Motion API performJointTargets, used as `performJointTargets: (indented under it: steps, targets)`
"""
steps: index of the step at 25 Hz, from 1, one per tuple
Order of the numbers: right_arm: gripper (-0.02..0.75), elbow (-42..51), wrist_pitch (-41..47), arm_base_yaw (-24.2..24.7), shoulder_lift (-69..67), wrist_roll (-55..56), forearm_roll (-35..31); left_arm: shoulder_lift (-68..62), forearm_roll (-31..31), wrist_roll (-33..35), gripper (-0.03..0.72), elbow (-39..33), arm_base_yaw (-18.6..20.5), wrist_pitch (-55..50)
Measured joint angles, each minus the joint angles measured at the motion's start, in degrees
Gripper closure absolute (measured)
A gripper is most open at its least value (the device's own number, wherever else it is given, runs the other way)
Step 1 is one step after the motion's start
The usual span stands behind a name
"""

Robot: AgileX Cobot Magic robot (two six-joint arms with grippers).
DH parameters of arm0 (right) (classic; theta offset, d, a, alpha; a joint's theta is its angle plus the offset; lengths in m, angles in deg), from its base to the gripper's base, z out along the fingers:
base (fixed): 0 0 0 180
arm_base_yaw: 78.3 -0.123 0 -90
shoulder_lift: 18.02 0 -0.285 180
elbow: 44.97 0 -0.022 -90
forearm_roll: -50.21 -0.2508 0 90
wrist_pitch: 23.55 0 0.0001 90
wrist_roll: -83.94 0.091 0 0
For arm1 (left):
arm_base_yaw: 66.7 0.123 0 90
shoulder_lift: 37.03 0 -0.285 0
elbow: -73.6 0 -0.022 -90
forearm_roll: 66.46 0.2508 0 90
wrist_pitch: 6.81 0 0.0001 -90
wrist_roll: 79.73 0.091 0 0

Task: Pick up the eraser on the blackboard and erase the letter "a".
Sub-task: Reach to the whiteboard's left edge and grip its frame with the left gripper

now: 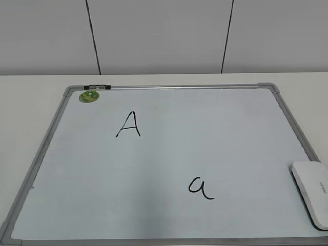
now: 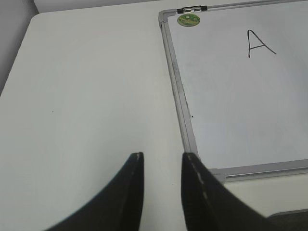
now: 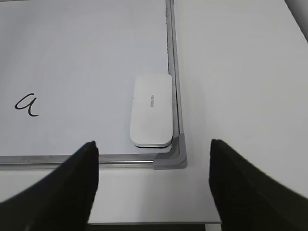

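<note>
Exterior view: you see the blackboard (image 1: pixel 169 164) lying flat on a white table (image 1: pixel 31 92), its grey frame running round a pale writing surface. The eraser (image 1: pixel 312 192) lies at the board's near right corner, against the right frame rail, white face up. The letter "a" (image 1: pixel 200 187) sits in the near half of the board, right of centre and well apart from the eraser. A capital "A" (image 1: pixel 128 124) stands farther away and to the left. A round green magnet (image 1: pixel 88 96) rests in the far left corner, just beside a small black clip (image 1: pixel 97 87) on the far rail. Neither arm appears in this view.

Left wrist view: your left gripper (image 2: pixel 162 159) hangs over bare table, just left of the board's left rail; its two dark fingers stand a narrow gap apart with nothing between them. The magnet and the capital "A" show beyond.

Right wrist view: your right gripper (image 3: pixel 154 149) has its fingers spread wide, nothing held. You find the eraser (image 3: pixel 152 109) between and beyond the fingertips, long side along the right rail and its near end just inside the grey corner piece (image 3: pixel 172 158). The letter "a" (image 3: pixel 26 104) lies well to its left.
</note>
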Motion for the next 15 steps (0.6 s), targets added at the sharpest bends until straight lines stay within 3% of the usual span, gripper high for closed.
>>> performJointTargets:
  steps: [15]
  targets:
    - [0.205, 0.0, 0.0, 0.0, 0.0, 0.0, 0.0, 0.0, 0.0, 0.0, 0.496, 0.0, 0.0, 0.0]
